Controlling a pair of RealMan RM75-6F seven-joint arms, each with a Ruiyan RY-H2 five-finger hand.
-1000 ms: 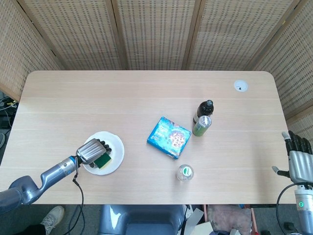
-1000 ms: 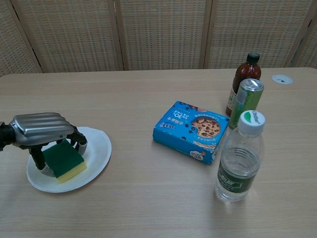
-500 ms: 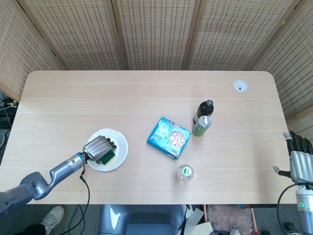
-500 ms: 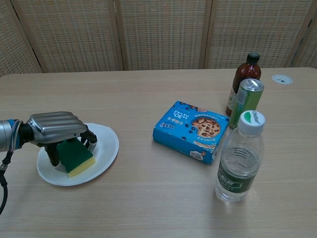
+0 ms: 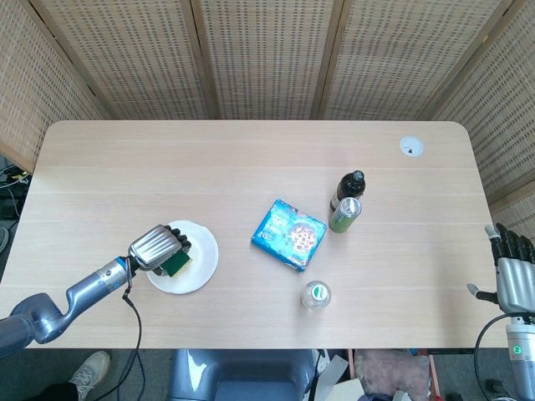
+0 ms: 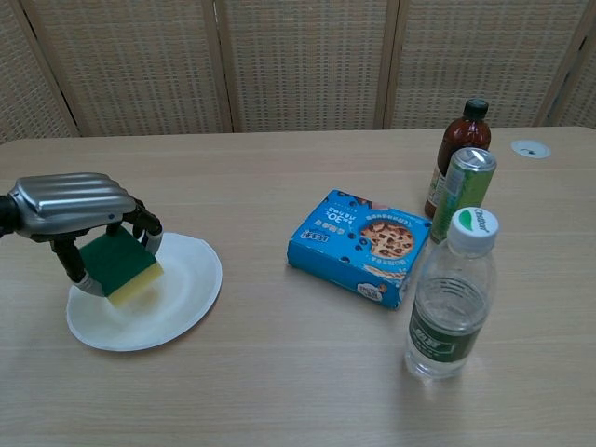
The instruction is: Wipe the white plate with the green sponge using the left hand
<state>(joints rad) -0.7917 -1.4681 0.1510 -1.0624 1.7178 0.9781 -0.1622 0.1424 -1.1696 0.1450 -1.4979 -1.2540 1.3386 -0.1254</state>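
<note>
While the long wooden table (image 5: 251,159) stretches out in front of the wicker screens, all the action sits at its near left corner, and the wipe itself looks to be the step in hand. The white plate (image 6: 177,307) lies flat there, well apart from everything else. At mid-table there's the blue cookie box (image 6: 358,244), then the clear water bottle (image 6: 449,300) nearest the camera, with the green can (image 6: 462,191) and the dark brown bottle (image 6: 456,154) standing just beside each other behind it. Now to the left hand (image 6: 76,212): its fingers are curled down around the green sponge (image 6: 117,264) and it has a firm grip, metal back of the hand facing up. The sponge is tilted, yellow underside angled toward the plate, over the plate's left rim; from the chest view it looks lifted or only just brushing the surface, and I can't say for certain which. The right hand (image 5: 510,271) hangs off the table's far right edge, fingers extended and apart, holding nothing, out of the play. My read: the next move calls for pressing the sponge flat onto the plate and sweeping it across the middle toward the bare right side. The catch is that the plate is light and unrestrained, so too much sideways push could slide it along the table.
</note>
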